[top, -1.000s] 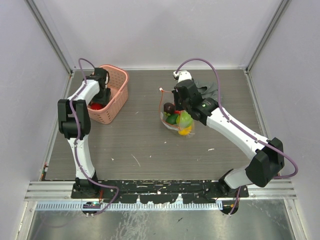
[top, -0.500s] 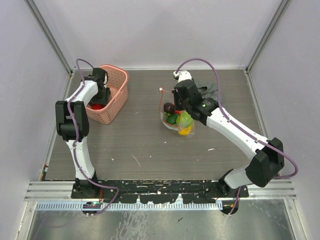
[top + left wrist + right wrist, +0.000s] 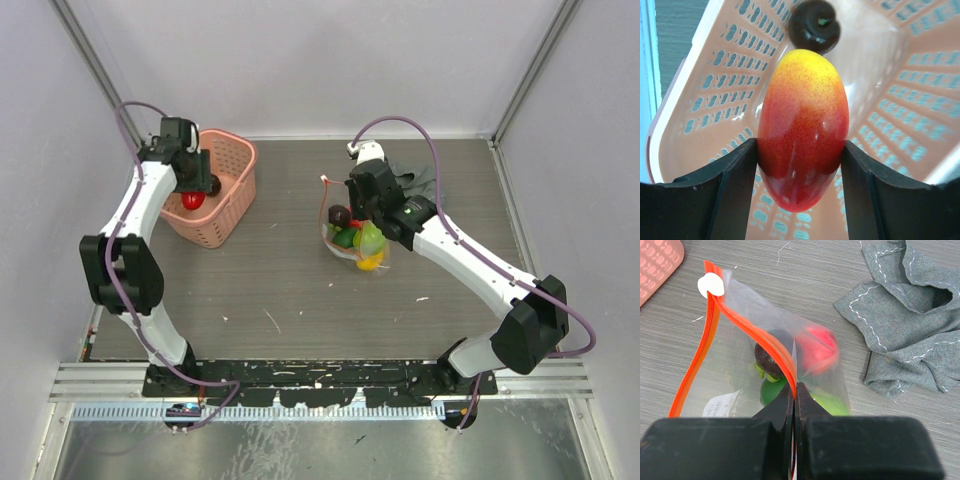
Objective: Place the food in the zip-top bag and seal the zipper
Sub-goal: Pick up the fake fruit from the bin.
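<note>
My left gripper [image 3: 800, 150] is shut on a red and yellow mango-like fruit [image 3: 802, 125] and holds it above the floor of the pink basket [image 3: 715, 75]. A dark fruit [image 3: 815, 25] lies in the basket beyond it. In the top view this gripper [image 3: 192, 185] hangs over the basket [image 3: 232, 190]. My right gripper [image 3: 795, 389] is shut on the red-orange zipper strip [image 3: 747, 330] of the clear zip-top bag [image 3: 740, 385], holding its mouth edge up. The white slider tab [image 3: 711, 285] sits at the far end. Dark [image 3: 769, 356], red [image 3: 816, 347] and green [image 3: 771, 391] food lies inside the bag [image 3: 355, 248].
A crumpled grey cloth [image 3: 910, 315] lies right of the bag, also at the back of the table in the top view [image 3: 415, 180]. The basket's corner [image 3: 655, 265] shows left of the bag. Walls close in the table on three sides.
</note>
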Controlling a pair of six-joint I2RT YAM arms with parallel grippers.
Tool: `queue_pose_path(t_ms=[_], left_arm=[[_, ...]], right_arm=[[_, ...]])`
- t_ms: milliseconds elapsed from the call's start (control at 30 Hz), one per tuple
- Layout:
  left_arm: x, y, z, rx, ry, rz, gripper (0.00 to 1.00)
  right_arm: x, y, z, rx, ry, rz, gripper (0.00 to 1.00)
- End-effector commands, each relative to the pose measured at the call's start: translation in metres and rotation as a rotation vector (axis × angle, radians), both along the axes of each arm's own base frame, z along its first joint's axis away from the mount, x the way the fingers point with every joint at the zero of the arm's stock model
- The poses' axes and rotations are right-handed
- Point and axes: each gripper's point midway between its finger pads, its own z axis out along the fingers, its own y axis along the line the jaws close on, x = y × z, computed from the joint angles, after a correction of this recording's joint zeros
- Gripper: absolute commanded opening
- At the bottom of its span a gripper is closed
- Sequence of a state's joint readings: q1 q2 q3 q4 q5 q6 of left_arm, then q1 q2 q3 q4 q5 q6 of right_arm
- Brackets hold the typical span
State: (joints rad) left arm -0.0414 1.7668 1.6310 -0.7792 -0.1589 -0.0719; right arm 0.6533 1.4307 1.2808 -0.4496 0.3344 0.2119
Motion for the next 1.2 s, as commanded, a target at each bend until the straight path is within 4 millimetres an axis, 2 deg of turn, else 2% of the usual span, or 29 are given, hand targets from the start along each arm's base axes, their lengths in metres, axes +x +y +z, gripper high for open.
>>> queue_pose_path(t_ms=[0, 200, 333, 633, 767, 933, 1067, 1167], left_arm=[[-0.007, -0.022, 0.05, -0.14, -0.138, -0.031, 0.23], [-0.025, -0.064, 0.097, -0.351, -0.266, -0.14, 0.21], [-0.039, -0.093, 0.118, -0.463, -0.314, -0.219, 0.2], [-0.077, -0.194, 0.156, -0.633, -0.446, -0.495, 0.19], [-0.094, -0.229, 0.166, -0.734, -0.497, -0.572, 0.18], [-0.11, -0.264, 0.167, -0.811, -0.501, -0.64, 0.17], [-0.122, -0.287, 0.173, -0.887, -0.512, -0.667, 0.16], [-0.121, -0.295, 0.169, -0.939, -0.516, -0.613, 0.15]], right_arm=[[0.0, -0.006, 0.031, 0.033, -0.08, -0.019, 0.0], [-0.003, -0.007, 0.036, 0.047, -0.085, -0.023, 0.0], [-0.004, -0.008, 0.04, 0.053, -0.092, -0.023, 0.0], [-0.007, -0.004, 0.039, 0.083, -0.079, -0.013, 0.0], [-0.007, -0.001, 0.039, 0.1, -0.075, -0.01, 0.0], [-0.007, 0.0, 0.039, 0.109, -0.075, -0.015, 0.0], [-0.007, 0.001, 0.039, 0.118, -0.072, -0.016, 0.0], [-0.007, 0.001, 0.038, 0.123, -0.068, -0.017, 0.0]])
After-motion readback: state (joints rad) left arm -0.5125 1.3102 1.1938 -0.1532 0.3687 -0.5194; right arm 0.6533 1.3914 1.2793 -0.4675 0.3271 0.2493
